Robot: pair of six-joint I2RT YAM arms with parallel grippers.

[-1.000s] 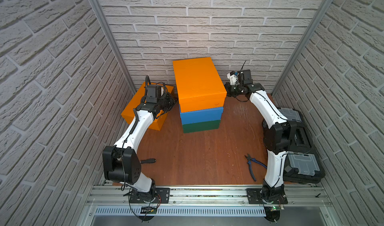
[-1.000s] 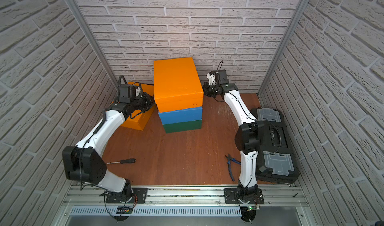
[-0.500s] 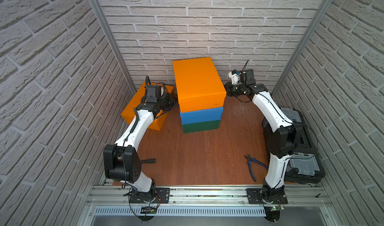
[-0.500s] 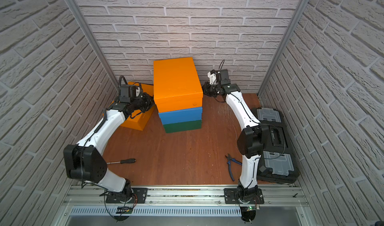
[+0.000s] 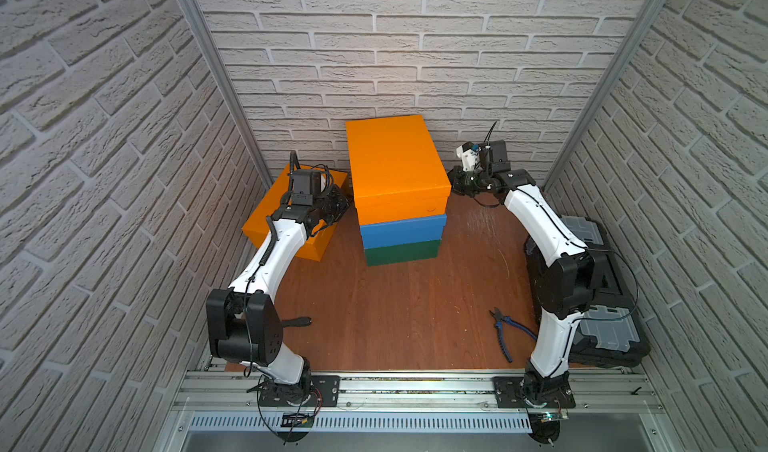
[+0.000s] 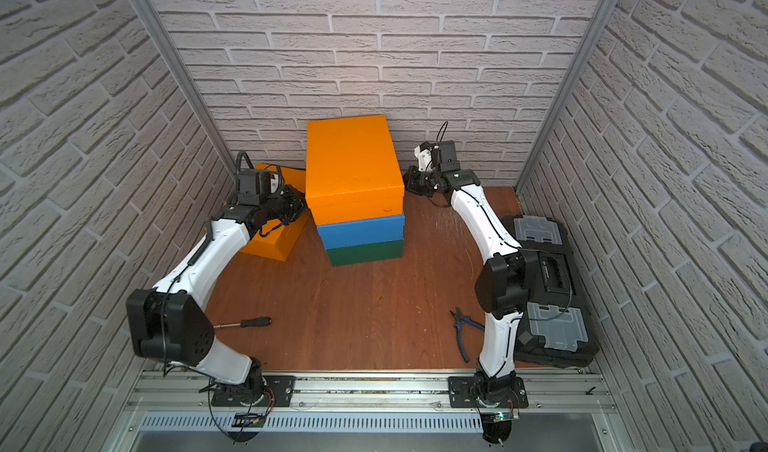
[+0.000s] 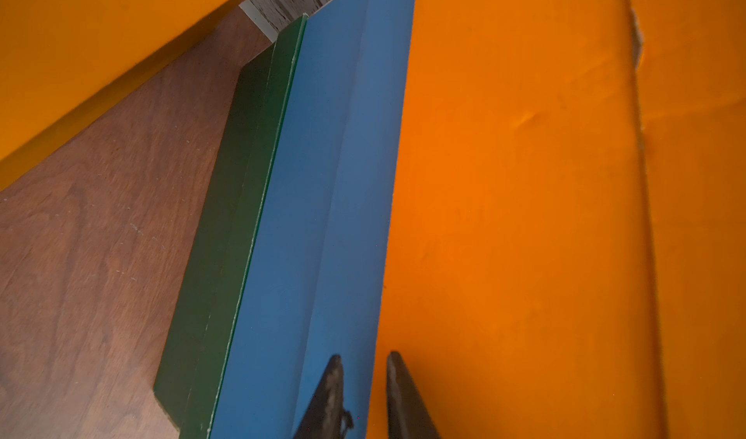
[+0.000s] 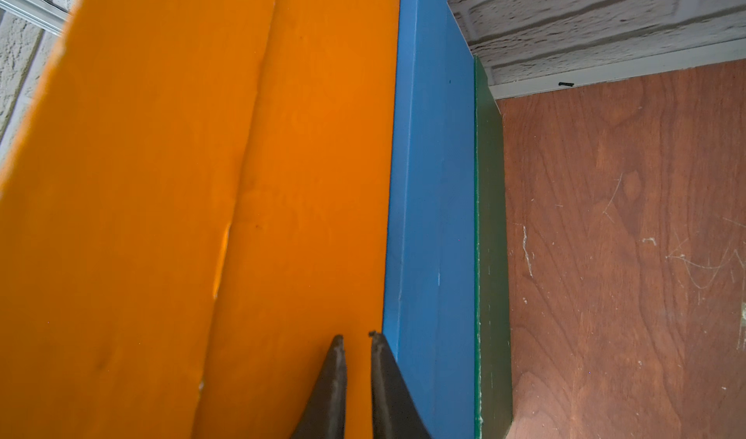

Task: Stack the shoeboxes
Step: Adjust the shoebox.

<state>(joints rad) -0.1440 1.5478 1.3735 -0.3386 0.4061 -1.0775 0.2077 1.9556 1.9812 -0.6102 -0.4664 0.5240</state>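
By the white brick wall (image 5: 415, 55), a stack of three: dark green cardboard shoebox (image 5: 402, 253) at the bottom, blue cardboard shoebox (image 5: 402, 230) in the middle, bright orange cardboard shoebox (image 5: 395, 159) on top. Just left of it, on the brown wooden floor (image 5: 395, 312), a second bright orange cardboard shoebox (image 5: 266, 215). At the stack's sides, left claw (image 7: 363, 360) and right claw (image 8: 355, 338), tips a little apart, holding nothing.

The loose orange shoebox (image 5: 261, 217) at left centre is largely covered by the left arm (image 5: 266, 263). At the right, the right arm (image 5: 536, 217) hides part of the tool cases (image 5: 611, 333). In a top view the shaft of the screwdriver (image 5: 297, 322) disappears behind the left elbow. The wrist views crop the left fingers (image 7: 329, 396) and right fingers (image 8: 335, 384) at the lower edge. Whether their tips touch the stacked shoeboxes (image 8: 428, 174) is unclear.
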